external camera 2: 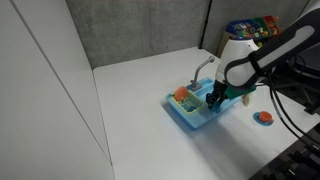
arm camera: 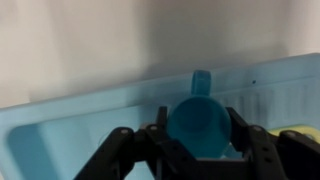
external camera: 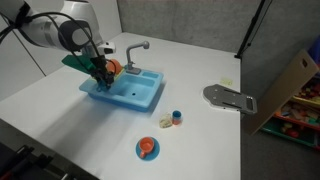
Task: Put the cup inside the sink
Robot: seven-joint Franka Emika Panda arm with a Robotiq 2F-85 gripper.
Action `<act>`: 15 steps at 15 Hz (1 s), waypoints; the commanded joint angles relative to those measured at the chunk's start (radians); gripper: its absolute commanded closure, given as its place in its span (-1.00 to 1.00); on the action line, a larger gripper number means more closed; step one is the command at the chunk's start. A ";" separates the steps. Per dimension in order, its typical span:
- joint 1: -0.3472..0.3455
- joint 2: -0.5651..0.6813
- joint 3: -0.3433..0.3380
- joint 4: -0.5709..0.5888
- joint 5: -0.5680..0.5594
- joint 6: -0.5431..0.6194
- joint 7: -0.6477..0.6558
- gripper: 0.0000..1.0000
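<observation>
In the wrist view the black two-fingered gripper (arm camera: 198, 118) grasps a small round medium-blue plastic cup (arm camera: 199, 132). One dark finger (arm camera: 152, 142) presses each side of the cup's wall, so the jaws are closed only as far as the cup lets them. The cup sits squarely between the jaws with its open mouth toward the wrist camera, and it looks upright. Its small handle (arm camera: 201, 82) points straight ahead of the jaws, away from the wrist, at right angles to the line of the grip.

Directly under the jaws lies the light-blue rectangular plastic toy sink (arm camera: 60, 135), with a ribbed stretch off to one side of them. The cup has just been gripped where it stood on the sink. The coming move looks like a short sideways carry and then a release. From this view I cannot tell whether the basin or the side rack lies right beneath.

In both exterior views the gripper (external camera: 103, 72) (external camera 2: 213, 97) hangs low over one end of the sink (external camera: 140, 98) (external camera 2: 190, 120), and the fingers partly hide the cup. A rounded orange piece (external camera: 115, 67) sits just beside the jaws. The grey curved faucet (external camera: 137, 47) rises beyond them at the sink's back edge. The white table (external camera: 200, 60) spreads out past that.
</observation>
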 commanded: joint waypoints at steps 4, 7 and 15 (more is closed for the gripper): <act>-0.012 -0.023 -0.059 0.067 -0.004 -0.088 0.041 0.34; -0.024 0.003 -0.084 0.123 -0.002 -0.124 0.063 0.34; -0.050 0.115 -0.103 0.271 -0.004 -0.171 0.086 0.34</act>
